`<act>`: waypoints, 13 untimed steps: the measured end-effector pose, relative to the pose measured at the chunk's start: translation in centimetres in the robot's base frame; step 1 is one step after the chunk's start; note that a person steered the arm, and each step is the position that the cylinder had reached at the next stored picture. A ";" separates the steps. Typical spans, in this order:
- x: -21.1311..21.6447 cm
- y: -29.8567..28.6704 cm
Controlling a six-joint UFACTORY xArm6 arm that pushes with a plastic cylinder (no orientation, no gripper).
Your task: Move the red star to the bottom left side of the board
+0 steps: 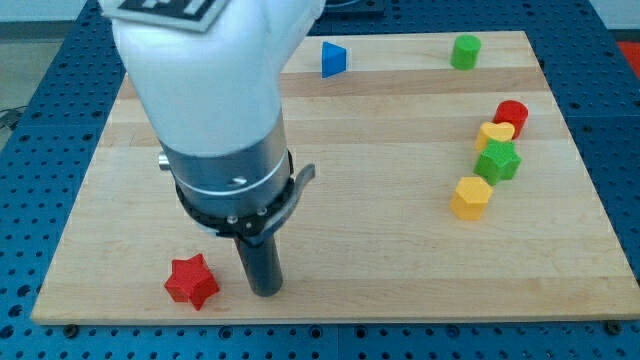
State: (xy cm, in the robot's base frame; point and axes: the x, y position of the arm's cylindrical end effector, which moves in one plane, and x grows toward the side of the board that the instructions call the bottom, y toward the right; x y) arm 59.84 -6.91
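Observation:
The red star (192, 282) lies on the wooden board (380, 200) near the view's bottom left corner. My tip (265, 290) rests on the board just to the right of the red star, a short gap apart from it. The arm's white and black body (215, 110) fills the view's upper left and hides the board behind it.
A blue triangular block (333, 59) and a green cylinder (464, 52) sit at the view's top. At the right stand a red cylinder (512, 116), a yellow heart (495, 134), a green star (498, 161) and a yellow hexagon (471, 197), close together.

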 end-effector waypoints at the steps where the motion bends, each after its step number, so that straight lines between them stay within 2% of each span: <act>1: 1.2 -0.2; 3: 1.3 -2.8; 5: -2.8 -7.0; 6: -2.9 -9.2; 7: -3.1 -8.0; 8: -1.9 -2.7; 10: 2.0 -2.5; 11: 1.9 -4.8; 13: -3.4 -8.3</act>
State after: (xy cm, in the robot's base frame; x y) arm 56.47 -15.20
